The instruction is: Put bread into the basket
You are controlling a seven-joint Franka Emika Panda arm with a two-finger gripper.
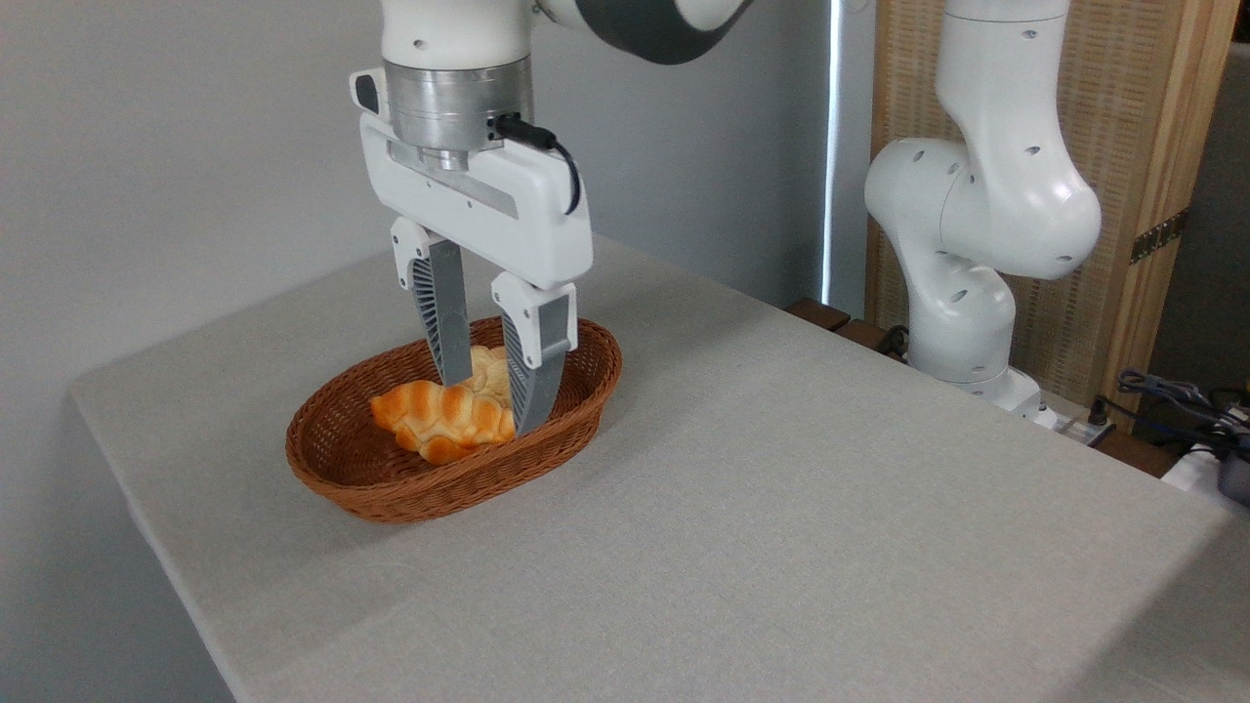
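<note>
Two breads lie inside the basket, jaws above them; grip or release unclear.

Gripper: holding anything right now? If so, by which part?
The gripper is above the breads in the basket. Whether the fingers are clamping one or have released it cannot be told.

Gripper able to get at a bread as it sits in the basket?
Probably yes. The gripper is above the basket. Nothing else is in the way. Whether the fingers are pressing the loaf can't be told.
</note>
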